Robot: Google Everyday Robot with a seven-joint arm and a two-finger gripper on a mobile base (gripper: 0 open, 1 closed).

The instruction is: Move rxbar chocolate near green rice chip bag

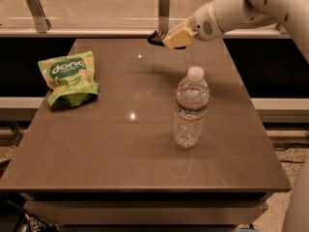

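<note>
Okay, the hand [167, 36] is up over the far edge of the desk [120, 149], right of centre, pinching the rxbar chocolate [155, 37] by one end. The dark wrapper pokes out to the left of the fingers, roughly level and clear of the desk top. The arm [231, 11] reaches in from the upper right.

The green rice chip bag [70, 77] lies flat near the left edge, well apart from the bar. A water bottle [191, 108] stands upright mid-desk, nearer the front and below the hand.

By my reading the carry is under way and the placing is not yet done; the bar has less than half of the desk's width to cross.

Risks:
- Grip looks to be on the end only, so the slick wrapper could slide or swing out on a quick sweep left.
- If the arm dips or sweeps toward the front, the forearm may clip the bottle cap and topple it; it is tall and narrow.
- Release from height could let the light bar skid or bounce away from the bag.
- Coming down too close could press onto the puffy bag and shove it toward the desk edge.
</note>
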